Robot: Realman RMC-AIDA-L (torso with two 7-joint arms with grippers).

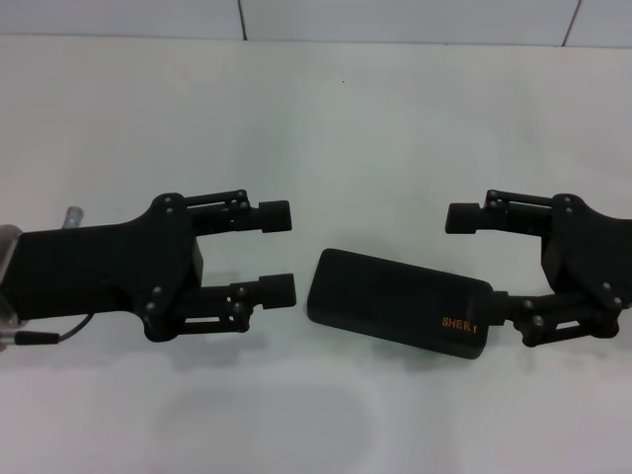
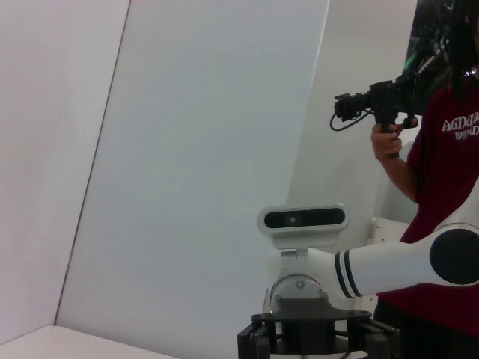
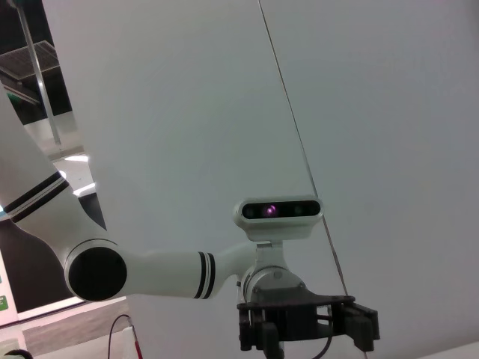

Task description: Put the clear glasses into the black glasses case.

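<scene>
Black left gripper [image 1: 279, 250]: we see jaws apart, nothing between them, pointing inward at the case's near end.
Black glasses case [image 1: 399, 314]: shut, flat on the white table [image 1: 326, 118], long axis running across us, tilted slightly.
Right gripper [image 1: 476, 255]: jaws apart; lower finger is high up and hides part of the case's lettered end, so it's nearer.
Clear glasses: we can't find them.

The black glasses case [image 1: 399, 313] is matte black with small orange lettering near one end; the left tool [image 1: 280, 251] and right tool [image 1: 472, 258] are black; the table [image 1: 326, 128] is plain white.
</scene>
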